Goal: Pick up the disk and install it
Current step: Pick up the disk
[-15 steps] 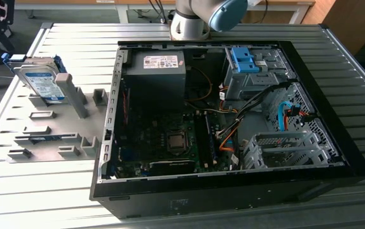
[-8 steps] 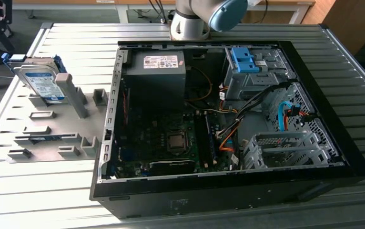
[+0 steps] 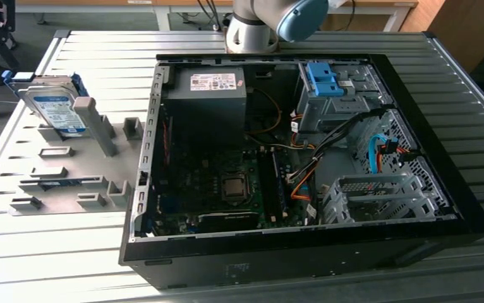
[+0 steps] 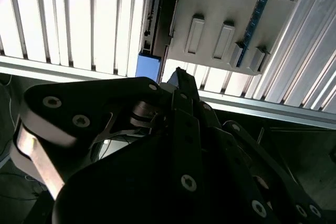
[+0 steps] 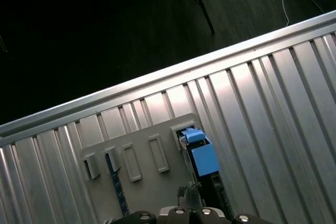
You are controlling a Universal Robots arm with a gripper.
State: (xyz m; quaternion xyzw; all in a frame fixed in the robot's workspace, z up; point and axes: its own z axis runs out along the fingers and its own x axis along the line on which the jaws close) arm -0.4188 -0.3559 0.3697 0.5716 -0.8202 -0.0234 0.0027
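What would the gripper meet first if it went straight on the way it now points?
Probably the disk, standing on edge in the grey rack ahead of the gripper; depth is unclear.

Arm joint (image 3: 251, 35) finished in silver-grey metal, capped in pale blue. Gripper (image 4: 179, 77) built of matte black links, fastened with round screws (image 4: 188, 182); one silver link (image 4: 31, 156) noted.
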